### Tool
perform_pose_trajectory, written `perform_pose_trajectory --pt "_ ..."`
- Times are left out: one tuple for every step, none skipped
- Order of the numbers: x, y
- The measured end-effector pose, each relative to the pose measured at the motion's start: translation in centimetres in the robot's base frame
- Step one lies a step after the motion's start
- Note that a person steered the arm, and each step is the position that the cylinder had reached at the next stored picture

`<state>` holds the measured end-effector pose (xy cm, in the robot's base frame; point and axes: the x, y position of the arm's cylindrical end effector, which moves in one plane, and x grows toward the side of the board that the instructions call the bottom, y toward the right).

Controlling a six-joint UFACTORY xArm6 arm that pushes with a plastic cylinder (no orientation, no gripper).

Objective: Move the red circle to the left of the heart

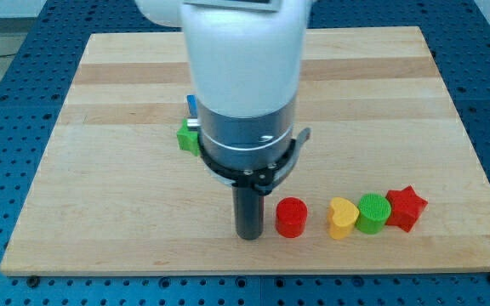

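The red circle stands near the view's bottom, right of centre. The yellow heart stands a short gap to its right. My tip is at the lower end of the dark rod, just left of the red circle, close to it or touching it. The red circle lies between my tip and the heart.
A green circle touches the heart's right side, and a red star sits right of that. A green block and a blue block peek out left of the arm body, mostly hidden. The wooden board has blue surround.
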<state>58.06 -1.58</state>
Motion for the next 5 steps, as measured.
perform_pose_trajectory --pt "-0.7 0.0" --pt "-1.7 0.3" --pt "-1.9 1.9" --pt "-1.9 3.9" --pt "-1.9 4.6"
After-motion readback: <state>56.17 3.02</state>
